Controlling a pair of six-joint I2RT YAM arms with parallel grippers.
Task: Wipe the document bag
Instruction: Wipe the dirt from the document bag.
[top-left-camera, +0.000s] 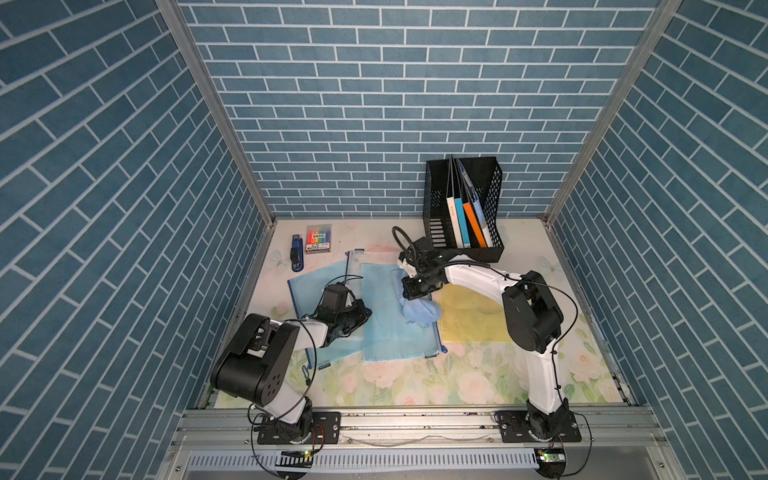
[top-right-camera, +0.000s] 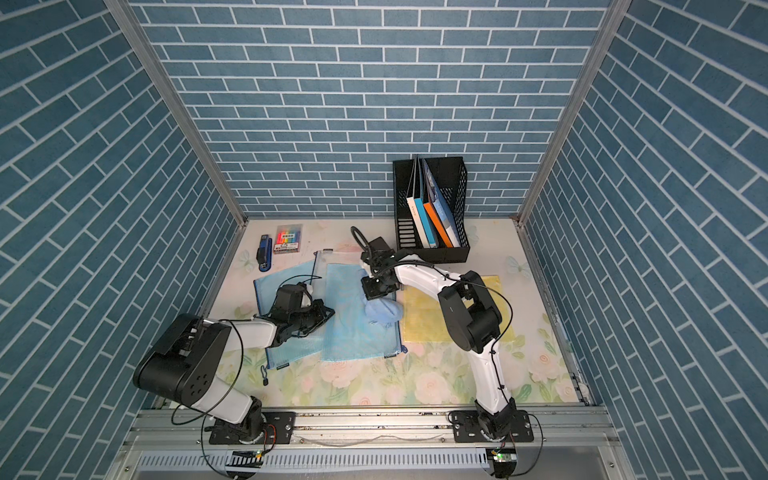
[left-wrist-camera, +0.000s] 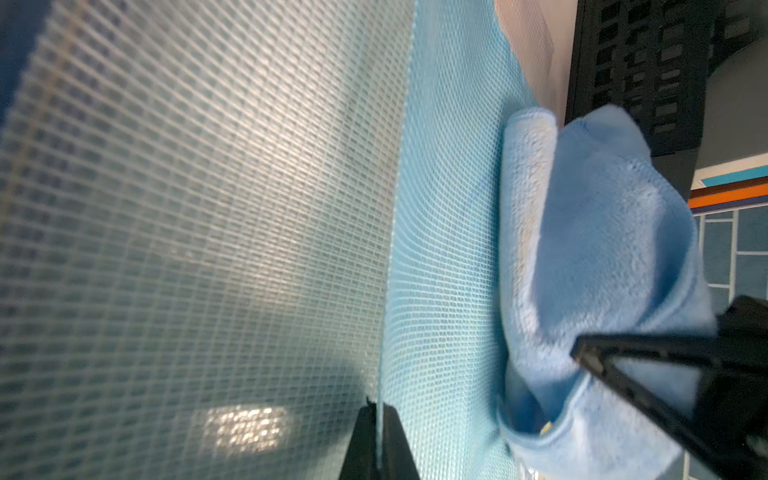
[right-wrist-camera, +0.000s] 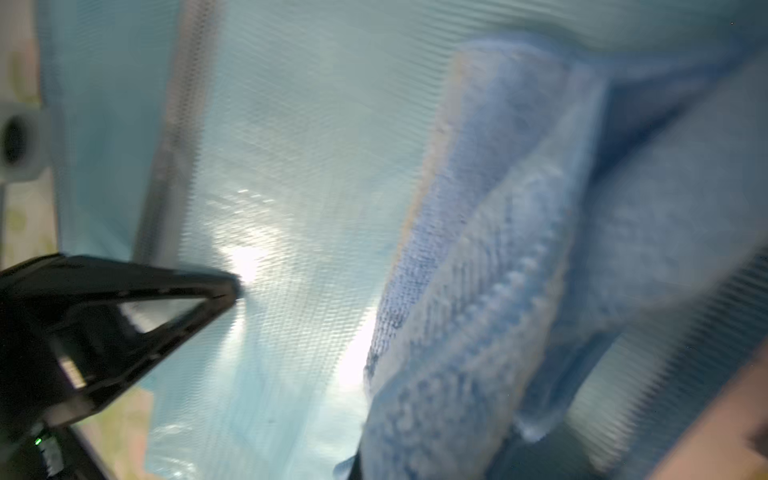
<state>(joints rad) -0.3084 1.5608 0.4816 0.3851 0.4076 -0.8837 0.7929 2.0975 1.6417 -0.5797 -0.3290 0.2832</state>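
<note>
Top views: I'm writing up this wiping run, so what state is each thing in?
document bag, flat on the table, cloth resting on it
cloth, bunched, held by the right gripper
right gripper, fingers shut on the cloth
left gripper, fingers shut on the document bag's edge
second blue bag, flat, partly beneath the left gripper
yellow bag, flat on the table
file rack, upright, books standing inside

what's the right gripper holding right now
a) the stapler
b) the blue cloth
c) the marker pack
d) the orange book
b: in a top view the right gripper is shut on the bunched blue cloth, pressing it onto the light blue mesh document bag.
</note>
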